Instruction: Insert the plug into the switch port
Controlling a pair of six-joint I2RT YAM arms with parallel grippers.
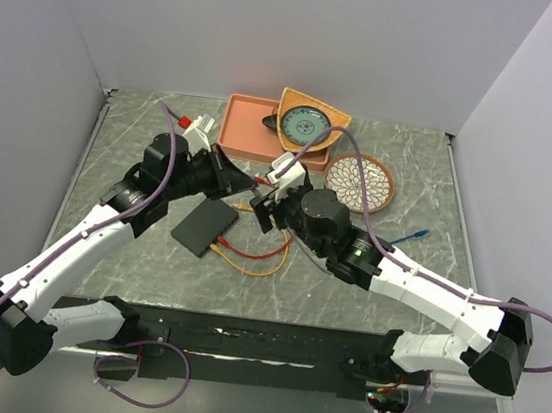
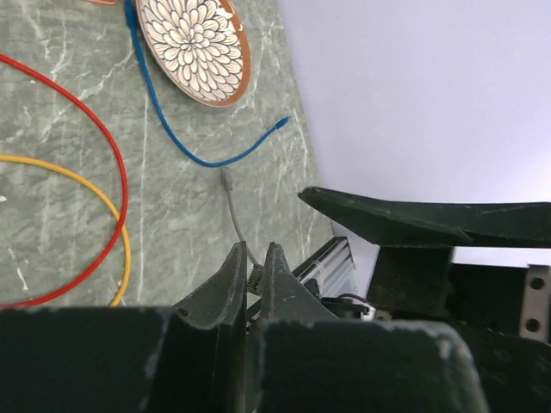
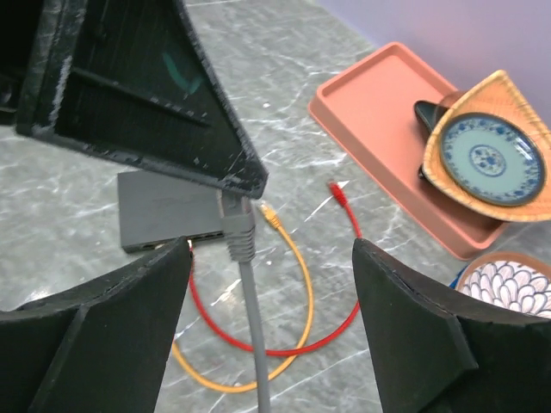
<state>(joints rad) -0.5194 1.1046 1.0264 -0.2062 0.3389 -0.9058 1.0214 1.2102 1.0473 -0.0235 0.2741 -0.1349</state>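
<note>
- Two arms lean in toward the table's centre, their tips close together.
- Left gripper (image 2: pixel 256 255) pressed together, pinching the grey plug (image 3: pixel 234 219); right gripper (image 3: pixel 271 251) spread wide, either side of the cable (image 3: pixel 250 327).
- Switch (image 1: pixel 205 226) lies flat on the green marbled table (image 1: pixel 285 300), at seven o'clock from the left gripper.
- Pale lilac walls (image 1: pixel 278 25); pink tray (image 1: pixel 244 140) at twelve.

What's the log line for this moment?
left gripper: shut on grey cable | right gripper: open, empty | plug: not in switch
</note>
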